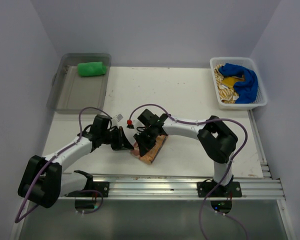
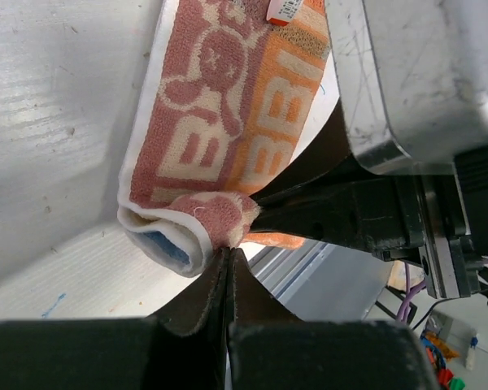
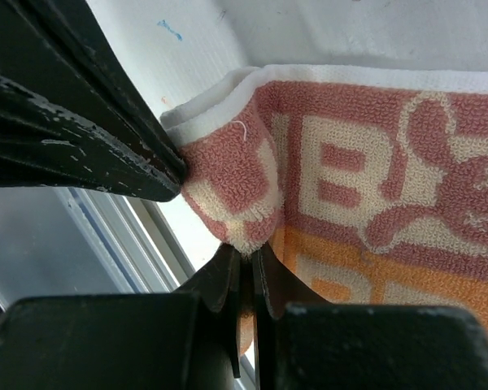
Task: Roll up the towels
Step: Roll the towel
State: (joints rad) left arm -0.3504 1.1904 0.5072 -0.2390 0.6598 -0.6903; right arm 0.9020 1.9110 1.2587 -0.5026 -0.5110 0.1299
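Note:
The orange-and-white towel [image 1: 155, 148] lies partly rolled on the table near the front rail, its printed blocks filling the left wrist view [image 2: 228, 122] and the right wrist view [image 3: 374, 187]. My left gripper [image 1: 126, 144] is shut on the roll's near corner [image 2: 228, 250]. My right gripper [image 1: 141, 142] pinches the same end a little beside it [image 3: 250, 253], with cloth showing between its fingers. The two grippers almost touch. A green towel [image 1: 91, 68] sits rolled in the clear bin. A blue towel [image 1: 242, 80] and a yellow-tan towel [image 1: 224, 85] lie crumpled in the white basket.
A clear plastic bin [image 1: 75, 95] stands at the back left and a white basket [image 1: 260, 102] at the back right. The aluminium rail [image 1: 180, 182] runs along the table's front edge just below the towel. Purple cables loop over both arms.

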